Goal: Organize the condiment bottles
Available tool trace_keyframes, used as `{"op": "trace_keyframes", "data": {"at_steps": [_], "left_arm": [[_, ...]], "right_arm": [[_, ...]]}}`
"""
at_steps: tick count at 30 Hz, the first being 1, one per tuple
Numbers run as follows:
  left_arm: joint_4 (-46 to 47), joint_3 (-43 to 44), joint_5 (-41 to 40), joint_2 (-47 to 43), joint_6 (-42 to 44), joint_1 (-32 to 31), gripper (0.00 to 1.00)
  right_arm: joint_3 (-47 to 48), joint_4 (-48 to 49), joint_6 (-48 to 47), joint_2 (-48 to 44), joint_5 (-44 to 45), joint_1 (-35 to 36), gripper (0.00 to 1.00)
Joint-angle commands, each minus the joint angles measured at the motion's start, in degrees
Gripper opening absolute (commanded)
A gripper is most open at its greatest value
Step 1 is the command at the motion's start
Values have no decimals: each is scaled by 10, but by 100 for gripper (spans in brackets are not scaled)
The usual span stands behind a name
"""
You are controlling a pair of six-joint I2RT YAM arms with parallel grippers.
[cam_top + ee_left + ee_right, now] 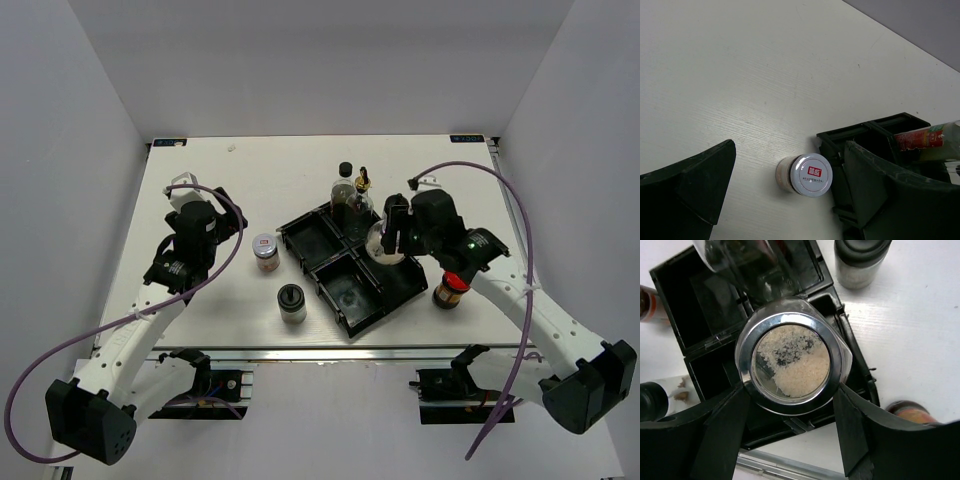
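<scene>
At far left, the left gripper [790, 147] hangs with fingers spread wide above the table, the white-lidded jar [265, 247] standing below between them and the black-lidded jar [292, 300] nearer the front edge. Rightward, the right gripper [792, 390] clamps a chrome-rimmed jar [790, 360] of sandy grains over the black tray [312, 238], with a red-lidded jar [452, 288] on the table just beyond.

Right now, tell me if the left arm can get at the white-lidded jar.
Probably yes. The left gripper is open, the jar stands upright ahead of it on bare table; only the tray sits close on one side.
</scene>
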Motion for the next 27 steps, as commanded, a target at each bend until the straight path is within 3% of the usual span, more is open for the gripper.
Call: {"op": "trace_keyframes", "data": {"at_steps": [1,5,11,20,23,24,27], "left_arm": [[6,-6,6,-14,-6,3,98],[6,-6,5,-11,-8,3,98],[10,-8,3,-3,-8,2,98],[11,-8,3,0,-10,3,98],[11,-8,4,1,-12,3,98],[11,-7,5,1,-12,3,98],[11,-6,7,2,-13,2,98]], "right_arm": [[-12,50,48,1,50,19,5],[-52,80,119,-11,118,49,5],[-78,102,138,18,139,69,6],[-135,142,149,43,134,70,21],[-142,144,150,42,140,70,47],[-142,144,150,42,140,70,60],[-136,141,138,40,134,70,76]]}}
